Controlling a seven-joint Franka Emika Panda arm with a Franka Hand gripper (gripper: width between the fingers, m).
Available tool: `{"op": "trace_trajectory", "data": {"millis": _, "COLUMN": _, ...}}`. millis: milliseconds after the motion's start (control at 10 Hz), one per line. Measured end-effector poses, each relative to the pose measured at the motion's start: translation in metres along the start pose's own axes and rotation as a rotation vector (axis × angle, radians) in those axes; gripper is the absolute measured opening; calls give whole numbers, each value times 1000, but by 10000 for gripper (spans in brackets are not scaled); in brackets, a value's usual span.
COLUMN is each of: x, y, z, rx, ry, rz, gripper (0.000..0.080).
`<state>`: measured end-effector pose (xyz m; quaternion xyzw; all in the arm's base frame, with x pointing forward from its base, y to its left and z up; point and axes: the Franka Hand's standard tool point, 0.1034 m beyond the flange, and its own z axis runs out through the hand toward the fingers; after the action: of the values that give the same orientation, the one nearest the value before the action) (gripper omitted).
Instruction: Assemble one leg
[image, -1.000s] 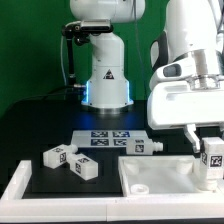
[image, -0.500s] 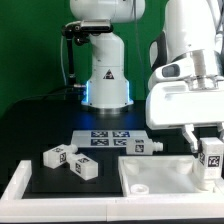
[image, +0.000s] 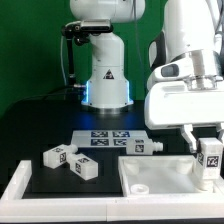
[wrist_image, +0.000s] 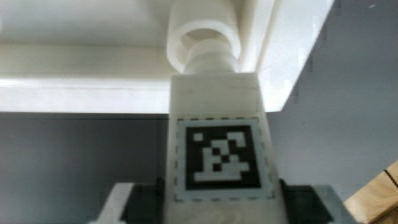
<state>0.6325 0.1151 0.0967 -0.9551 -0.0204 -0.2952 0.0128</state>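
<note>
My gripper (image: 207, 160) is shut on a white leg (image: 209, 161) with a black marker tag, held upright at the exterior view's right, over the white tabletop panel (image: 160, 176). In the wrist view the leg (wrist_image: 221, 130) runs from between my fingers (wrist_image: 128, 200) out to the panel's pale edge (wrist_image: 107, 80), its round end at the panel's corner. Three more white legs lie on the black table: two at the exterior view's left (image: 56, 155) (image: 83, 169) and one by the marker board (image: 140, 147).
The marker board (image: 103, 137) lies flat at the table's middle. A white rail (image: 20, 182) borders the table at the front left. The arm's white base (image: 106, 80) stands behind.
The gripper and the held leg have shifted very slightly; nothing else has moved.
</note>
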Motion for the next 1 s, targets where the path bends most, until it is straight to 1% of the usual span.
{"op": "trace_trajectory", "data": {"millis": 200, "x": 1, "y": -1, "z": -2, "rx": 1, "ry": -3, "rz": 3, "gripper": 287}}
{"op": "trace_trajectory", "data": {"millis": 400, "x": 2, "y": 1, "z": -4, "rx": -1, "ry": 0, "rz": -5, "gripper": 287}}
{"op": "trace_trajectory", "data": {"millis": 600, "x": -1, "y": 9, "z": -2, "rx": -9, "ry": -6, "rz": -9, "gripper": 287}}
{"op": "trace_trajectory", "data": {"millis": 1000, "x": -1, "y": 9, "z": 0, "rx": -10, "ry": 11, "rz": -11, "gripper": 287}}
